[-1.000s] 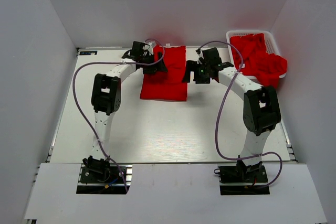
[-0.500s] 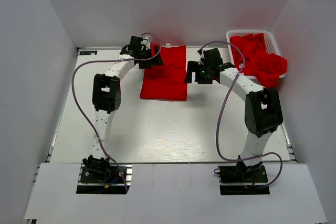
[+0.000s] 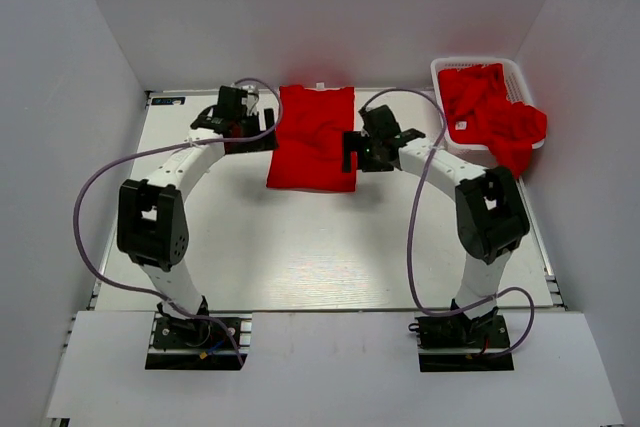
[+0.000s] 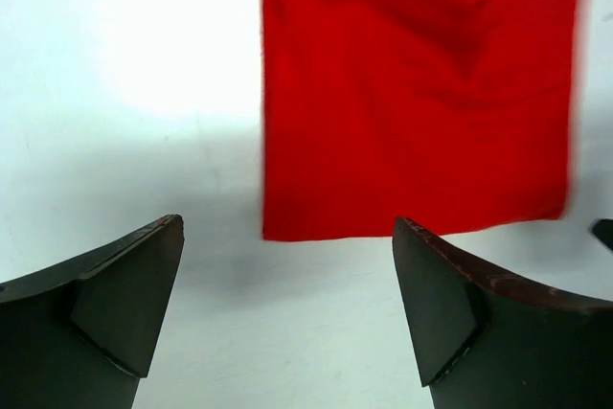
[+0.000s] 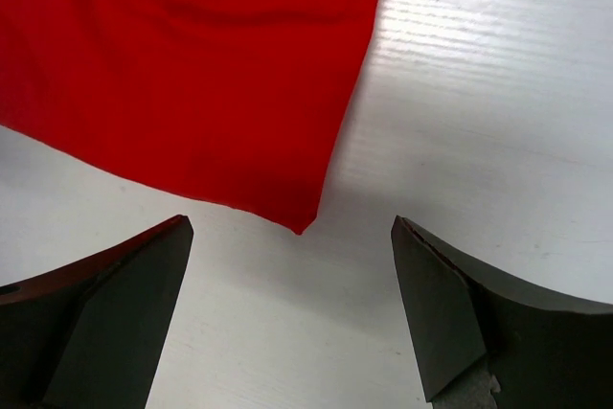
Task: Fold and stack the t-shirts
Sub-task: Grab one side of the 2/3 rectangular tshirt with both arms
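Observation:
A folded red t-shirt (image 3: 312, 139) lies flat at the back middle of the table. My left gripper (image 3: 256, 133) is open and empty, just left of the shirt. In the left wrist view the shirt (image 4: 412, 93) lies ahead of the open gripper (image 4: 287, 225), which hovers over bare table. My right gripper (image 3: 352, 153) is open and empty at the shirt's right edge. In the right wrist view a corner of the shirt (image 5: 192, 64) reaches just short of the gripper (image 5: 290, 224). More red t-shirts (image 3: 495, 112) are heaped at the back right.
A white slotted basket (image 3: 478, 60) at the back right holds the heaped shirts, which spill over its near right rim. White walls close in the table on three sides. Purple cables loop from both arms.
My left arm has swung out to the left, and its gripper has come off the shirt's far left corner. My right gripper has stayed at the shirt's right edge.

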`<action>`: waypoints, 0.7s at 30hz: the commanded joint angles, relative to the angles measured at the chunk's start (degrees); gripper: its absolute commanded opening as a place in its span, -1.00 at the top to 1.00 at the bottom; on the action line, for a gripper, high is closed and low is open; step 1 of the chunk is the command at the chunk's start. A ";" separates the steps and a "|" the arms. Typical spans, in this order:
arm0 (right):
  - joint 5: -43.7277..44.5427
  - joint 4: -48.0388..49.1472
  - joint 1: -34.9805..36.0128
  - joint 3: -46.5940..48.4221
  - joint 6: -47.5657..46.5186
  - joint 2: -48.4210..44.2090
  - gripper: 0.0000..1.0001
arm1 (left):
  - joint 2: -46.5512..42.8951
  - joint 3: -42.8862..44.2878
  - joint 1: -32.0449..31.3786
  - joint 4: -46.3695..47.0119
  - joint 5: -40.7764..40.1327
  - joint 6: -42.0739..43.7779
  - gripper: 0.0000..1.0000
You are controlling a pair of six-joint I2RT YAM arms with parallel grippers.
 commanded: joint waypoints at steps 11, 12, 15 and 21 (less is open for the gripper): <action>7.64 -1.35 3.39 3.37 5.19 9.42 -0.81 | 9.27 -6.86 -1.56 2.26 -3.70 0.04 -1.00; 7.29 -1.35 3.48 3.29 5.19 9.77 -0.81 | 10.14 -6.86 -1.56 2.27 -3.70 0.04 -0.97; 6.94 -0.92 3.48 2.76 6.07 10.65 -0.81 | 11.72 -7.56 -2.09 2.27 -3.70 0.04 -0.77; 5.88 0.32 4.18 0.39 7.30 11.36 -0.62 | 11.73 -15.64 -4.72 6.22 -1.24 0.04 -0.36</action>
